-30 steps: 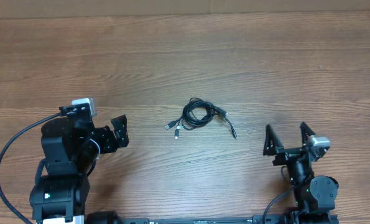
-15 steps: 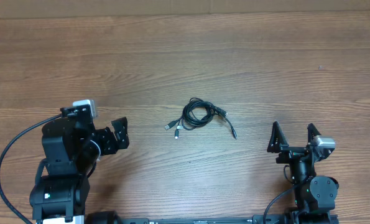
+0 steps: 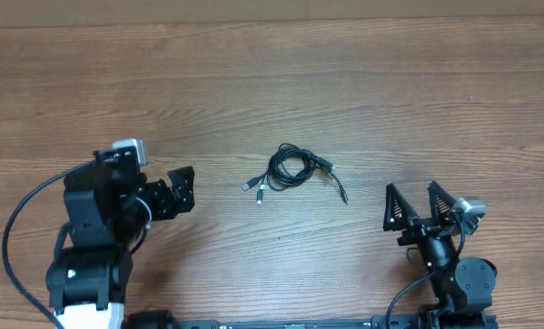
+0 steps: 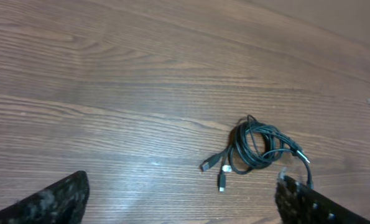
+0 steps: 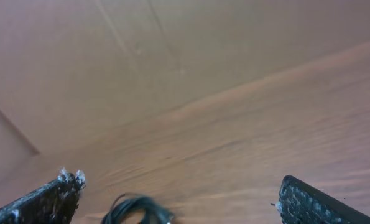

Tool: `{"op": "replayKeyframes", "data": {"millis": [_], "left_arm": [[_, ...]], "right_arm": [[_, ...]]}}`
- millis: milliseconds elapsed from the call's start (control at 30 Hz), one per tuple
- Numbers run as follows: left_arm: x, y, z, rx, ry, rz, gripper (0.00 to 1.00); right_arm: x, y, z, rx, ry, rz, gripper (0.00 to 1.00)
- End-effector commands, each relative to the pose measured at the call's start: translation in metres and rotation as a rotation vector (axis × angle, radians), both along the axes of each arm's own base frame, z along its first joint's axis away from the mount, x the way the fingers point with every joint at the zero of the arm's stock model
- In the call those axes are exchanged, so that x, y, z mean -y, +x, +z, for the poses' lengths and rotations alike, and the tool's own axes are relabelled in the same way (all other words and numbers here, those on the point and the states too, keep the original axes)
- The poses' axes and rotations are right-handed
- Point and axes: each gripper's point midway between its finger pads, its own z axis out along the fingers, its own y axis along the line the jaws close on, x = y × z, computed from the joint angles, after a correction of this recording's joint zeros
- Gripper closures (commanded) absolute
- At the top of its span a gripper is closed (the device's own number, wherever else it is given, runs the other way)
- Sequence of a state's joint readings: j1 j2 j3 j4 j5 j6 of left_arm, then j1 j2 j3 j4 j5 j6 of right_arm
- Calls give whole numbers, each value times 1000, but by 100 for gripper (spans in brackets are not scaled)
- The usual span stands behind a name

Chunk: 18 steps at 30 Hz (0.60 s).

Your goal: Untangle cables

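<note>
The cables (image 3: pixel 293 170) are thin black cords in one small tangled coil at the middle of the wooden table, with silver-tipped plugs sticking out to the left and one tail running right. In the left wrist view the coil (image 4: pixel 256 148) lies ahead and to the right of the fingers. In the right wrist view only its top edge (image 5: pixel 138 208) shows, blurred. My left gripper (image 3: pixel 182 189) is open and empty, left of the coil. My right gripper (image 3: pixel 412 206) is open and empty, right of the coil and nearer the front edge.
The wooden table (image 3: pixel 363 82) stretches on all sides of the coil. A plain brown wall (image 5: pixel 172 50) stands behind the table's far edge. A thick black arm cable (image 3: pixel 16 224) loops at the left arm's base.
The right gripper has swung: first slightly right, then back left toward the coil. The left gripper has shifted a little right and up. The cables have not moved.
</note>
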<state>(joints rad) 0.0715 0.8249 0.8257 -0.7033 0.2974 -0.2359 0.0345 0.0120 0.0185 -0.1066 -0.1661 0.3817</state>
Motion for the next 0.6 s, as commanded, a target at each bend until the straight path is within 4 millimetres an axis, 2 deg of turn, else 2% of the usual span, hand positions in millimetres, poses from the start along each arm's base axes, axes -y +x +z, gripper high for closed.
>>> {"op": "replayKeyframes", "data": {"millis": [0, 267, 567], "left_arm": [[12, 7, 7, 12, -28, -54, 9], [46, 27, -5, -20, 39, -168, 6], [94, 55, -1, -88, 99, -313, 0]], "right_arm": [[-9, -5, 7, -9, 38, 51, 0], [-9, -13, 5, -108, 37, 50, 0], [-11, -22, 23, -252, 38, 61, 0]]}}
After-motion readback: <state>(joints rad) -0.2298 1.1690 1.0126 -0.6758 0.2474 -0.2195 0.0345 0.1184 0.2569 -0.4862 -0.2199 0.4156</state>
